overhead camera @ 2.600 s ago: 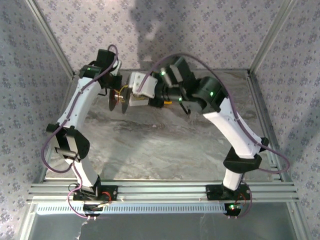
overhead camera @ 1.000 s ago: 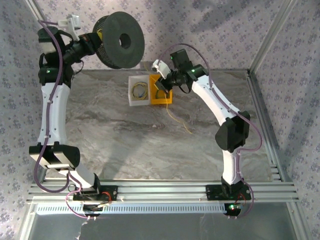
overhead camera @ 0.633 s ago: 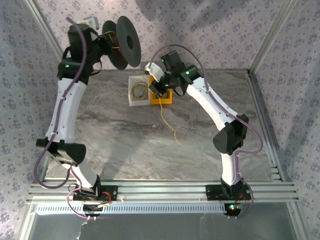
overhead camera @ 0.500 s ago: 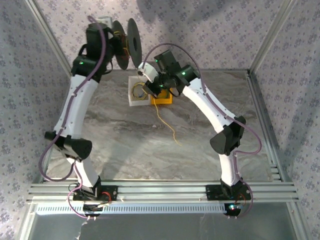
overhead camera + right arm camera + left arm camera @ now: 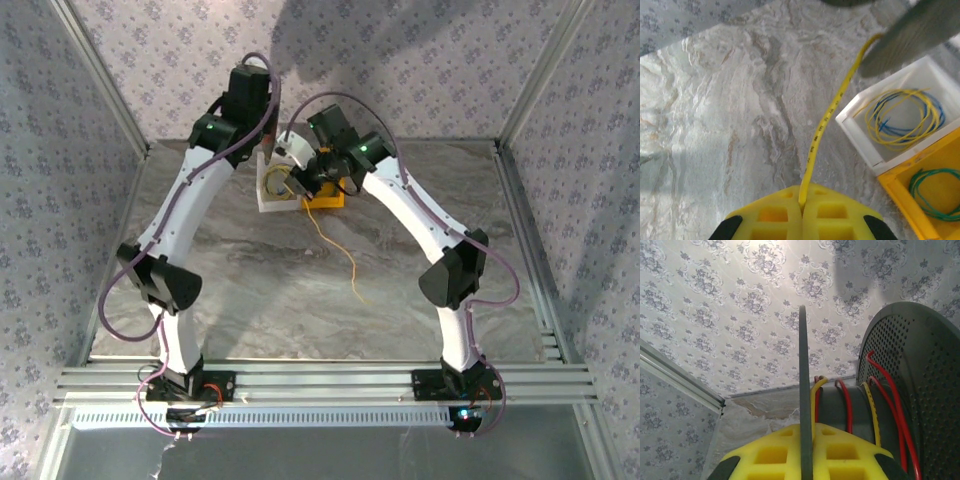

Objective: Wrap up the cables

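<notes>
Patterned wallpaper closes in a grey marbled table (image 5: pixel 250 290), and both arms reach toward its far end. Up there the left gripper (image 5: pixel 806 435) has its yellow fingers pressed together on the thin flange of a dark spool (image 5: pixel 925 390), whose core carries a few turns of red and yellow wire. Lower down, the right gripper (image 5: pixel 802 200) is pinched closed on a yellow cable (image 5: pixel 832 107), which runs straight from the fingers up to the spool's edge. From above, a loose yellow tail (image 5: pixel 340 255) trails over the table toward the near side. Just beside the cable stands a white box (image 5: pixel 856 141) holding yellow and blue coils (image 5: pixel 900 117). Touching it is an orange box (image 5: pixel 897 192) with a green coil (image 5: pixel 932 192).
</notes>
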